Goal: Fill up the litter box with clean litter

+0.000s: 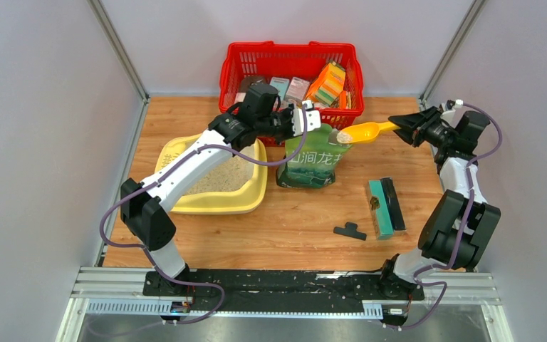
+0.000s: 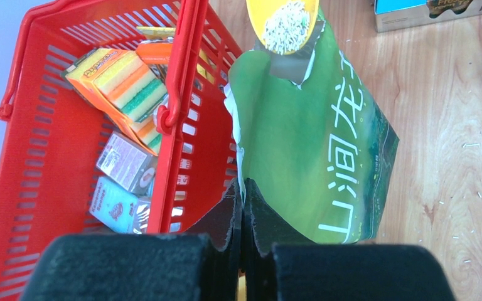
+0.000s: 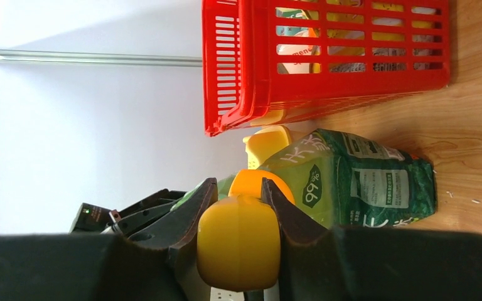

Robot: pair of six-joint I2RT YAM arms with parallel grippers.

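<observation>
The pale-yellow litter box (image 1: 214,205) lies at the left of the table with beige litter (image 1: 221,174) in it, partly hidden by my left arm. My left gripper (image 1: 312,117) is shut on the top edge of the upright green bag (image 1: 317,160); the wrist view shows its tips (image 2: 241,200) pinching the bag's edge (image 2: 314,157). My right gripper (image 1: 402,127) is shut on the handle of the yellow-orange scoop (image 1: 362,132). The scoop's bowl hangs over the bag's mouth with pale grains of litter (image 2: 282,25) in it. The handle (image 3: 238,244) fills the right jaws.
A red mesh basket (image 1: 292,60) with sponges and boxes stands at the back, right behind the bag. A teal and black box (image 1: 384,206) and a small black clip (image 1: 350,231) lie on the wood at the right front. Loose grains dot the table (image 2: 477,150).
</observation>
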